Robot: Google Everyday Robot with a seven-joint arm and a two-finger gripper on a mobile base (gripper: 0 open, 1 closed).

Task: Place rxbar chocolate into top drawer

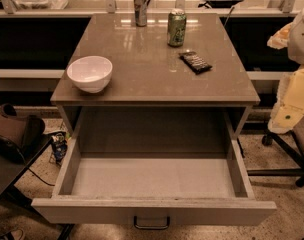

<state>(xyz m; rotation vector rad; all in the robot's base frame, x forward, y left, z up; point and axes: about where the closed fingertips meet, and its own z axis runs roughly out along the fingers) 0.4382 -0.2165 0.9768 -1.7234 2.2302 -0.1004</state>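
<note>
camera view shows the rxbar chocolate [195, 62] flat on the table [142, 79], just in front of the green can [176, 28] and slightly to its right. its long axis slants away from the can toward the table's right front corner. the gripper [291, 109], on the pale arm far right of the can and off the table, hangs well apart from the bar; apart or together, i cannot tell. the top drawer [152, 179] stands pulled out, well in front of the can.
</note>
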